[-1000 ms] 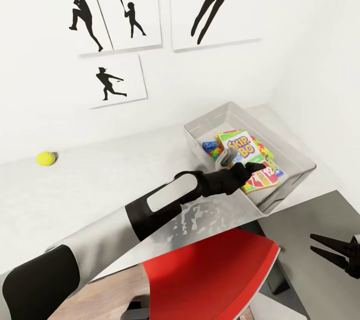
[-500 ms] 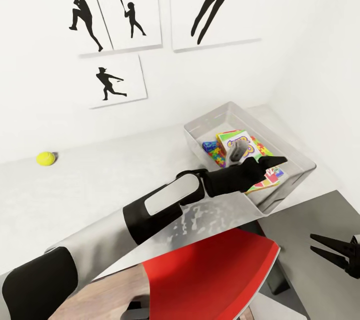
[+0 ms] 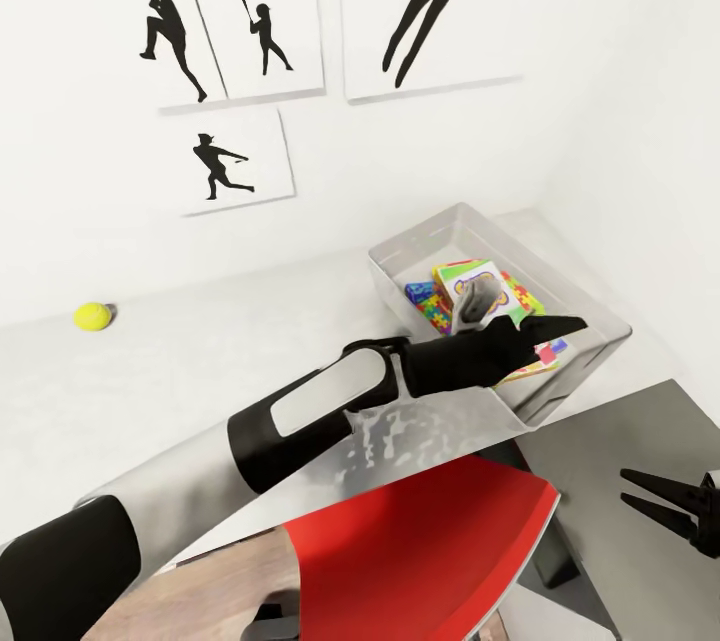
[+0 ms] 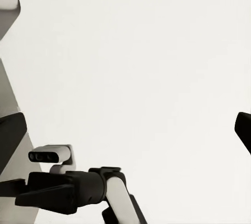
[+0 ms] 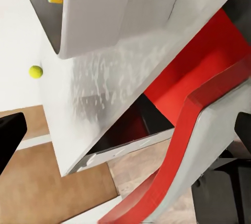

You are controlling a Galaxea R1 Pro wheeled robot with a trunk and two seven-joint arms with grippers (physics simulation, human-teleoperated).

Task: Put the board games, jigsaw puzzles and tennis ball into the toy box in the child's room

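our left gripper (image 3: 545, 326) hangs over the toy box (image 3: 590, 321) at the table's (image 3: 200, 371) far right; it is open. games and puzzles lie inside. the tennis ball (image 3: 92, 316) sits far left. our right gripper (image 3: 655, 501) is spread, empty.

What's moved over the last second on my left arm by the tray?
The left claw has risen out of the shallow light-grey tray with its fingers spread, leaving the green-yellow-red Skip-Bo box lying inside. The small yellow-green ball on the white desk and the right claw stayed put.
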